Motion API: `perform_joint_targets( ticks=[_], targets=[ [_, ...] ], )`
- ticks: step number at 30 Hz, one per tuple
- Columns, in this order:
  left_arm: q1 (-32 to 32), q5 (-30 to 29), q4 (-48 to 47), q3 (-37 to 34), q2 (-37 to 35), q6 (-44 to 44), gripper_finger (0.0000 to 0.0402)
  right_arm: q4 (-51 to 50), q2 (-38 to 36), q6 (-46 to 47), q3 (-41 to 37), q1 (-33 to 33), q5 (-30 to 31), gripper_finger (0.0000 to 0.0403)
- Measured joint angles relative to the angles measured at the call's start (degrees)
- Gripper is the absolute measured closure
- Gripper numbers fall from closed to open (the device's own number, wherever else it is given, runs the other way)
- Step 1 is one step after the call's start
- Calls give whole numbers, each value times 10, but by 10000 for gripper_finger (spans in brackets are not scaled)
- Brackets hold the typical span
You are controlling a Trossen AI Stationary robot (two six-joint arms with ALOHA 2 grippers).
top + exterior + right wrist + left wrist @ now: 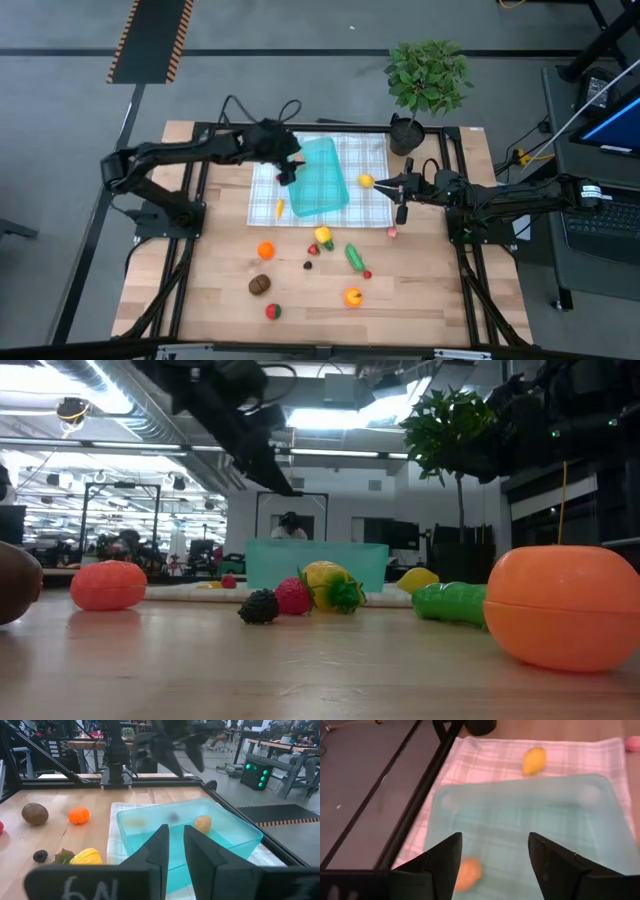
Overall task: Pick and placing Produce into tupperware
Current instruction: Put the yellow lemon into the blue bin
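The teal tupperware (322, 176) rests by its base on a white-green checked cloth (362, 158). My left gripper (495, 860) hangs open above the tub's left end (287, 170) and touches nothing. A brown potato (202, 823) lies inside the tub, below those fingers (467, 872). My right gripper (176, 845) is level at the tub's right side (385, 183), with only a narrow slit between its fingers. It holds nothing. A yellow lemon (366, 181) lies on the cloth just ahead of it. A carrot (279, 208) lies beside the tub.
More produce lies on the wood near the front: an orange (265, 250), a kiwi (260, 284), a cucumber (354, 256), a yellow piece (323, 236), berries (309, 265) and another orange (352, 297). A potted plant (428, 75) stands at the far right corner.
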Motion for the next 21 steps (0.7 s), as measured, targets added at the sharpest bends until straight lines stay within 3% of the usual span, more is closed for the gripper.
perform_joint_targets(
  ticks=[8, 21],
  targets=[
    [-49, -1, 107, -168, -146, -51, 182, -11, 0, -2, 0, 0, 0, 341],
    [-142, -3, 221, -350, -358, -103, 180, -16, 0, -1, 0, 0, 0, 340]
  ],
)
